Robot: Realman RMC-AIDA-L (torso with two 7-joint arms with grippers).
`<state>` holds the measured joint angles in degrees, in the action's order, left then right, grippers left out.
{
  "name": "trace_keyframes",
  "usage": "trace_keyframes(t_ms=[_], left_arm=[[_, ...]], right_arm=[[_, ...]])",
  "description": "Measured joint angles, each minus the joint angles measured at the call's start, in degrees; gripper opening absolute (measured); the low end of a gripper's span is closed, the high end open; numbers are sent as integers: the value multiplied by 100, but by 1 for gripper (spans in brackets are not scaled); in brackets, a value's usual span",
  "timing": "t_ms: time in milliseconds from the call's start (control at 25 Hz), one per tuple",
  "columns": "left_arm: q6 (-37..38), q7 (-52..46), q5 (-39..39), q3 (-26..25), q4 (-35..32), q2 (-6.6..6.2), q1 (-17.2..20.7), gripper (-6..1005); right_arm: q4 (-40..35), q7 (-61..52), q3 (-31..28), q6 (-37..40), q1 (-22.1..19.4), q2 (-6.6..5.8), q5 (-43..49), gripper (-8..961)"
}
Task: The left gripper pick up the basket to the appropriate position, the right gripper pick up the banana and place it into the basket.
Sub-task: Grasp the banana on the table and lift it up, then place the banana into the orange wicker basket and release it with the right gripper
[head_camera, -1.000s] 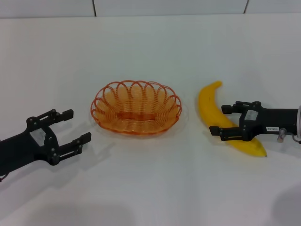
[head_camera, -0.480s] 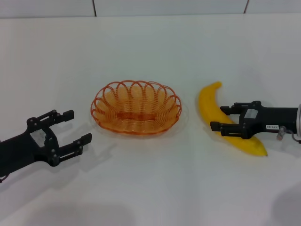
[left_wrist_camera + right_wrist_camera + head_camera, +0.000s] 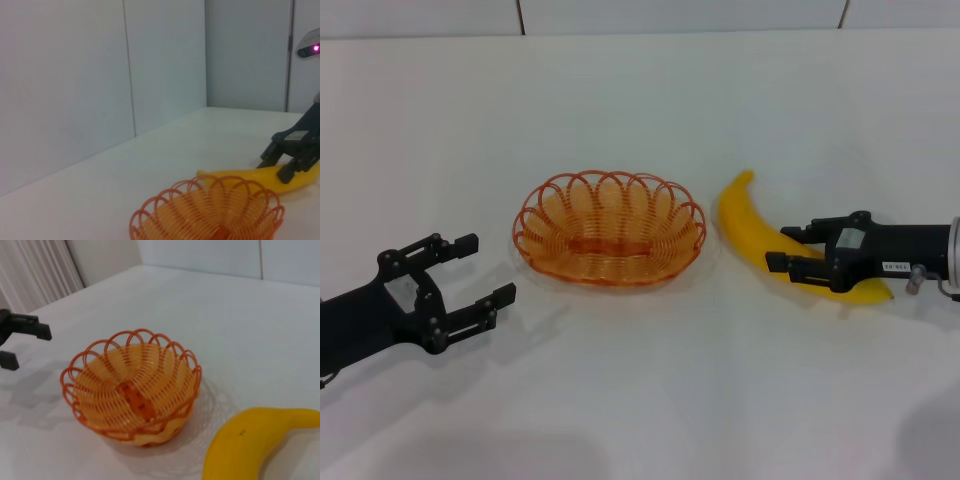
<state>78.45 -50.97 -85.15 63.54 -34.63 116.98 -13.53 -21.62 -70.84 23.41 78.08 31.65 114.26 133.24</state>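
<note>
The orange wire basket (image 3: pixel 526 216) stands empty at the middle of the white table. My left gripper (image 3: pixel 480 270) is open, low over the table to the basket's left and apart from it. My right gripper (image 3: pixel 792 249) is shut on the yellow banana (image 3: pixel 745 222) near its middle, to the right of the basket. The banana's far tip points toward the back of the table, and a shadow lies under its other end. The left wrist view shows the basket (image 3: pixel 210 212), the banana (image 3: pixel 245 178) and the right gripper (image 3: pixel 285 162). The right wrist view shows the basket (image 3: pixel 85 402) and the banana (image 3: pixel 250 442).
The white table (image 3: pixel 640 400) stretches all around, with a pale wall along its back edge. The left gripper (image 3: pixel 22 342) shows far off in the right wrist view beyond the basket.
The right gripper has closed on the banana and shifted it left toward the basket, turning it flatter. The left gripper and the basket have not moved.
</note>
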Motion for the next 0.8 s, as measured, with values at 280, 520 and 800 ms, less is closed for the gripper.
trace_keyframes(t_ms=[280, 520, 800], left_arm=[[110, 43, -2, 0, 0, -6, 0, 757], [110, 71, -2, 0, 34, -9, -44, 757], [135, 40, -2, 5, 237, -9, -204, 756]], right_arm=[[-40, 71, -52, 102, 8, -41, -713, 477], [-102, 760, -3, 830, 89, 28, -1631, 488], [333, 1749, 369, 979, 502, 211, -1679, 501]])
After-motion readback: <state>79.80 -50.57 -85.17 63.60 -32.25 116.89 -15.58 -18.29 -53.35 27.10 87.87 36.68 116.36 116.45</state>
